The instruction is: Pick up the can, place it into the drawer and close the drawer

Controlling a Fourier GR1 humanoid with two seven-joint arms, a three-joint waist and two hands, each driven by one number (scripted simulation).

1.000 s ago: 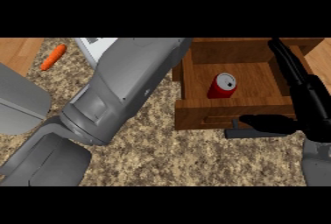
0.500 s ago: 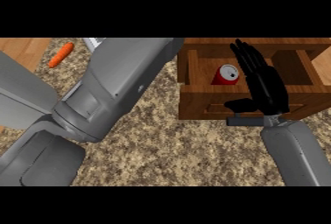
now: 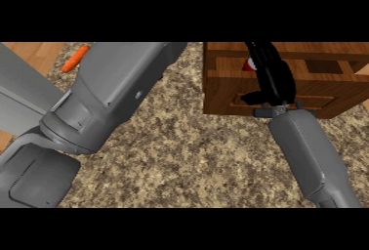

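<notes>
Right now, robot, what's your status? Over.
Right hand open, stretched over the drawer. Can inside, mostly hidden behind hand. Left hand out of sight. Drawer not closed.

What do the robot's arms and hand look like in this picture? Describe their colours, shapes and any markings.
Both forearms are smooth grey casings with rounded, boxy panels. The left forearm looks bulky and shows a small dark mark on its side. The right forearm is slimmer, narrowing to a grey wrist bracket. The right hand is glossy black. No cables show.

The drawer (image 3: 288, 100) stands at the worktop's (image 3: 187, 141) right. The can (image 3: 250, 65) lies inside it. A carrot (image 3: 75, 58) lies far left of the drawer.
</notes>
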